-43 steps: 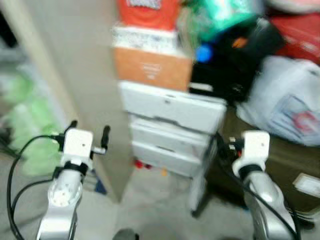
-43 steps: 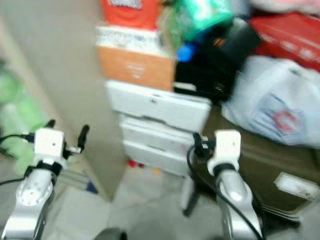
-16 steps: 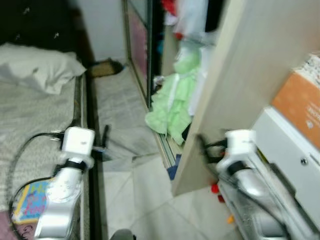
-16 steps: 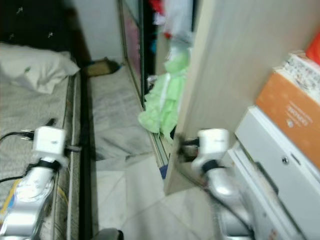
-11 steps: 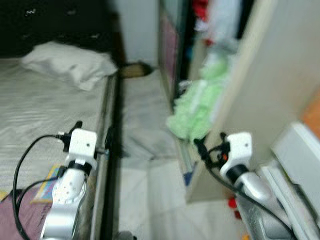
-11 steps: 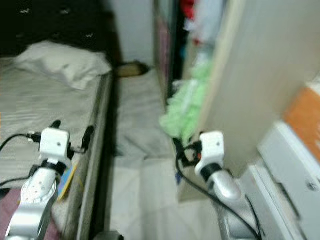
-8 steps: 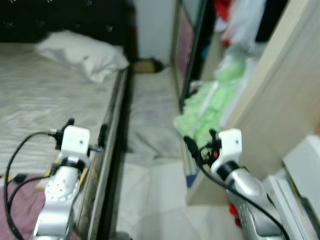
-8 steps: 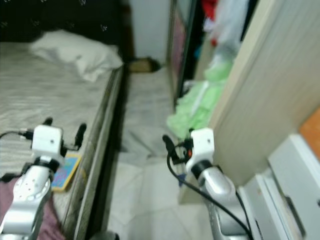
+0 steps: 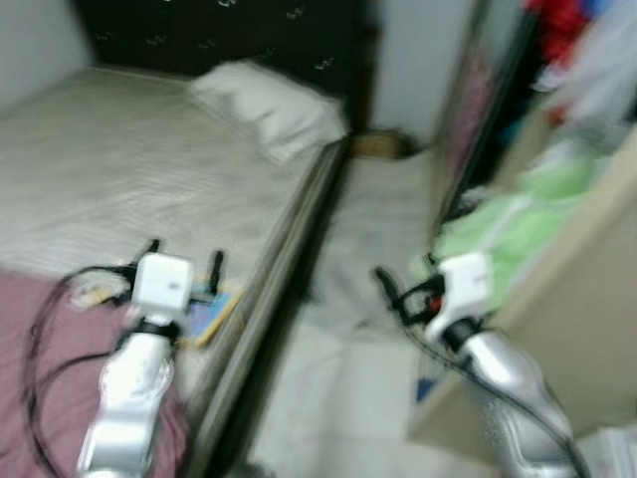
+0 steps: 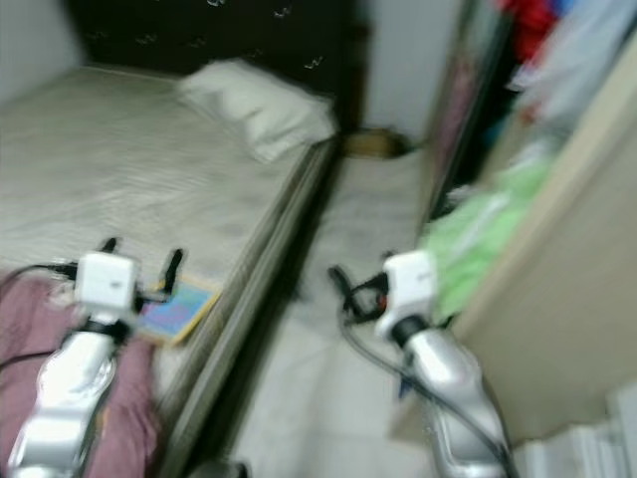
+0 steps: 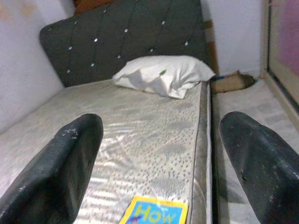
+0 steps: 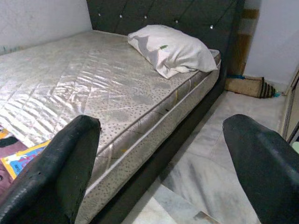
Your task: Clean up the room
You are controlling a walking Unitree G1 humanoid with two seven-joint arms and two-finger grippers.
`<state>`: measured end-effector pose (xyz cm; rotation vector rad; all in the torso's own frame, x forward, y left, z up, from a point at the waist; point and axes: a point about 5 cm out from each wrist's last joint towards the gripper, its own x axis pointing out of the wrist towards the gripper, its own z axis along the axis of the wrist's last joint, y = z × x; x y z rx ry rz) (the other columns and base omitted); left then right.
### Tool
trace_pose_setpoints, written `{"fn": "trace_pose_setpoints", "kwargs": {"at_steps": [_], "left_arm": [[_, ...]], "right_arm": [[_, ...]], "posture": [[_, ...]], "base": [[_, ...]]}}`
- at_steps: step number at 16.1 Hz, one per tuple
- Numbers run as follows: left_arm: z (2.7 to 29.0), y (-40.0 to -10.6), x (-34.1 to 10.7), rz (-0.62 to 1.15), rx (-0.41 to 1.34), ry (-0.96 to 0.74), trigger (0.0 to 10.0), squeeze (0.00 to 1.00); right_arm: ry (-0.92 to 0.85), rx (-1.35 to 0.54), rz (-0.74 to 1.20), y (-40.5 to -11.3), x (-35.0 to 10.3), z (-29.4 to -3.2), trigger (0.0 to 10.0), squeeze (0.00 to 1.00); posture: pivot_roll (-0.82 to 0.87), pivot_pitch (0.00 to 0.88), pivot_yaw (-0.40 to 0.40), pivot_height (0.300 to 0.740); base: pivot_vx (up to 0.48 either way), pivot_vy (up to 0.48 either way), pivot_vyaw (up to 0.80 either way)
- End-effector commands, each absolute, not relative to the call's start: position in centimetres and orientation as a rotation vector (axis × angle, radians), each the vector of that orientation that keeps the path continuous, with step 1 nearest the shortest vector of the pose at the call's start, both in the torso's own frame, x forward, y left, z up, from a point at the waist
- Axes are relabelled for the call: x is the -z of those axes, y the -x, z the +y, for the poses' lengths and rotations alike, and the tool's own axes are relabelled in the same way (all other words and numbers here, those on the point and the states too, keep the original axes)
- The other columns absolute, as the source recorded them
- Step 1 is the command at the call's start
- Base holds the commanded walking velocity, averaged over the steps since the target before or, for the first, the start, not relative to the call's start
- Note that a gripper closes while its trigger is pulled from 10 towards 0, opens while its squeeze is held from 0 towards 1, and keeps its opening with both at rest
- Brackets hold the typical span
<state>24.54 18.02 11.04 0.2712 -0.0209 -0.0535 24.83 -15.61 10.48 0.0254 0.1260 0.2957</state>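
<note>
Left wrist view: left gripper (image 11: pixel 159 154) spread wide, empty. Right gripper (image 12: pixel 163 158) likewise. Picture book (image 11: pixel 154 213) on mattress (image 11: pixel 154 130) edge, green clothes (image 9: pixel 518 214) beyond; tidying seemingly barely begun.

A strip of pale floor (image 10: pixel 328 378) is left open between the bed (image 9: pixel 149 169) on the left and the wardrobe panel (image 9: pixel 567 339) on the right, narrowed on its right by a heap of green cloth (image 9: pixel 508 224) spilling from the wardrobe and closed at its far end by a small brown object (image 12: pixel 250 85) against the wall. The mattress top is largely bare, being taken up only by a white pillow (image 11: pixel 161 75) near the dark headboard (image 11: pixel 126 39), a colourful book (image 11: pixel 154 212) near the bed's edge and a maroon cloth (image 10: pixel 30 299) at the near end. The left gripper (image 9: pixel 182 267) is held over the book with its fingers spread, and the right gripper (image 10: pixel 343 291) is held over the open floor with its fingers spread.
</note>
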Motion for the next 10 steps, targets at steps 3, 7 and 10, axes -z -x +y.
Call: {"fn": "trace_pose_setpoints", "kwargs": {"at_steps": [3, 7, 10], "left_arm": [[18.5, -24.7, -11.4, -0.030, 0.030, -0.280, 10.0, 0.00], [18.3, -25.0, -11.6, -0.044, 0.039, -0.275, 10.0, 0.00], [18.3, -25.4, -11.8, -0.047, 0.033, -0.256, 10.0, 0.00]], "right_arm": [[-0.021, -0.259, 0.089, -25.7, -11.1, -15.8, 10.0, 0.00], [-0.015, -0.223, 0.053, -26.4, -11.5, -15.9, 10.0, 0.00], [-0.008, -0.209, 0.029, -27.1, -11.8, -15.7, 10.0, 0.00]], "posture": [[-0.01, 0.000, -0.058, 0.740], [0.00, 0.000, -0.052, 0.740], [-0.01, 0.000, -0.048, 0.740]], "base": [[0.000, 0.000, 0.80], [0.000, 0.000, 0.80], [0.000, 0.000, 0.80]]}}
